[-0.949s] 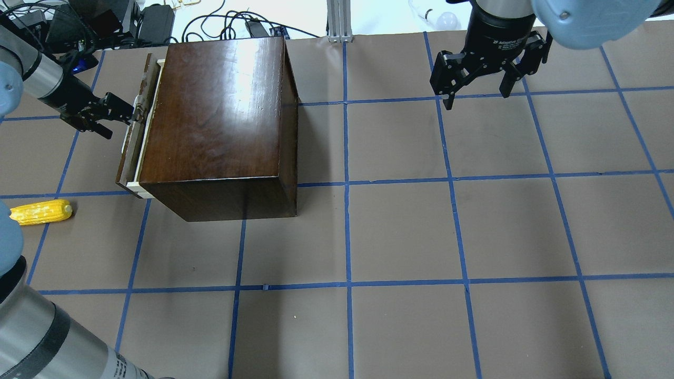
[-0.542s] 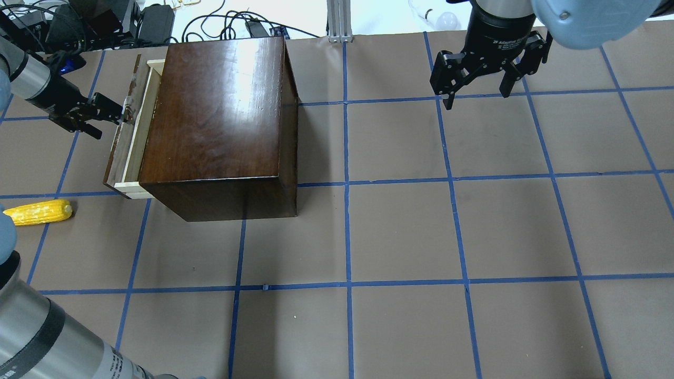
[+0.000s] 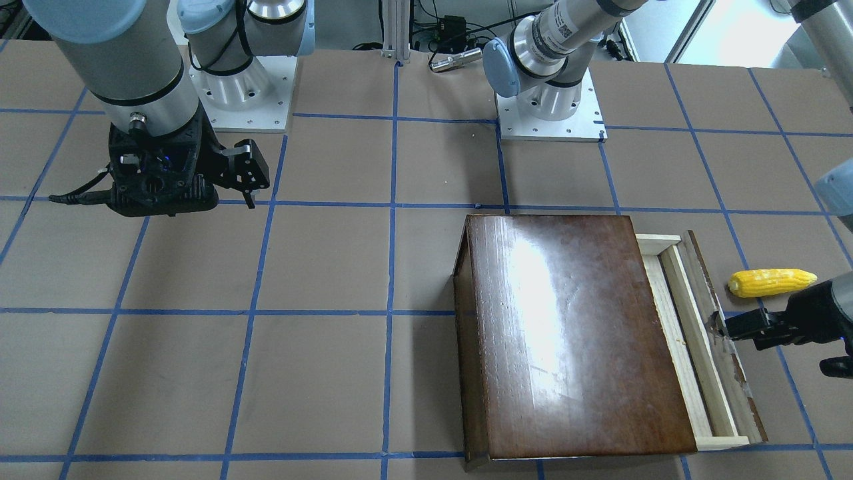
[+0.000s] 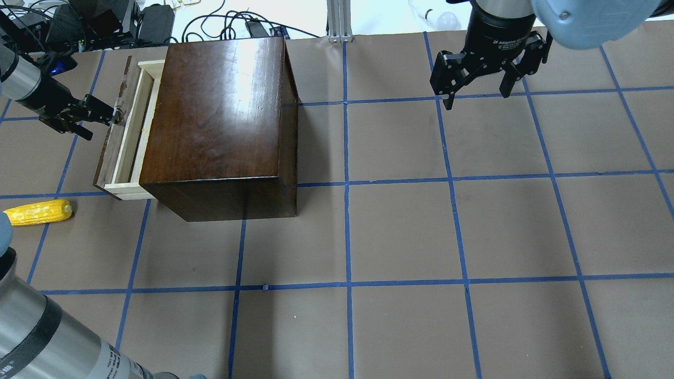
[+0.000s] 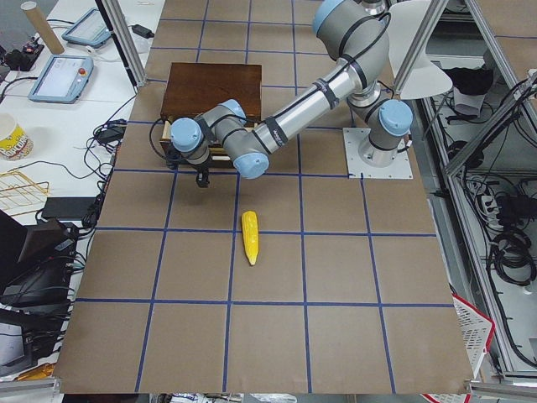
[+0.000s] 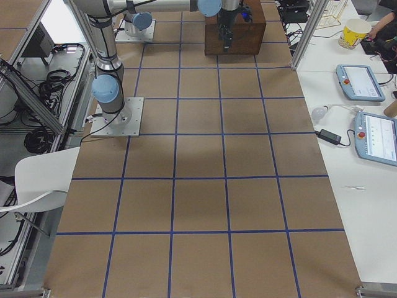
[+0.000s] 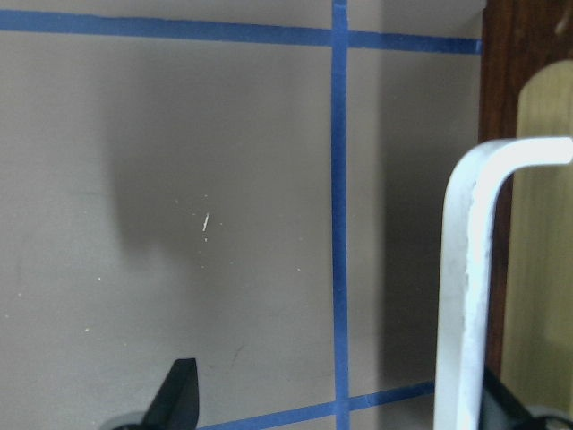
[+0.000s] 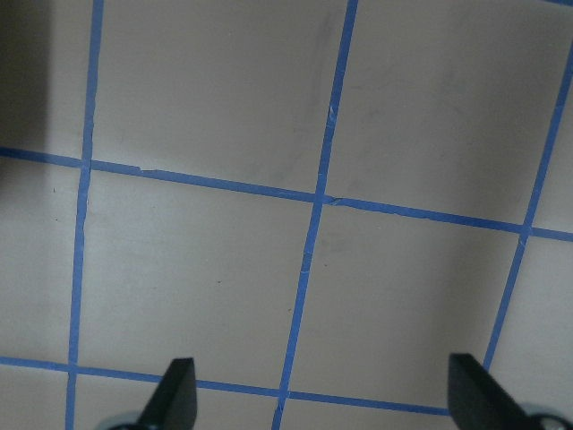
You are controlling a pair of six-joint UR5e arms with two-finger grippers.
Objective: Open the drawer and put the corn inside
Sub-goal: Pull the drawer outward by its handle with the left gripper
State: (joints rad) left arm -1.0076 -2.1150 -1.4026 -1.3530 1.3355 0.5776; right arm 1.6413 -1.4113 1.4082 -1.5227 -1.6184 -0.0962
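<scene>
Heads up: your left jaws are spread wide, with the pale handle (image 7: 463,296) of the drawer (image 4: 126,138) sitting between them, hard against one side. The drawer sticks partway out of the box (image 4: 216,116). The corn (image 4: 37,212) lies on the surface (image 4: 400,231) beside those jaws, apart. Right jaws hang spread too, nowhere near.

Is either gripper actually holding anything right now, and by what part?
Nothing is clamped. The left gripper is open, with one finger against the metal handle of the drawer. The right gripper is open and empty. The corn lies untouched.
</scene>
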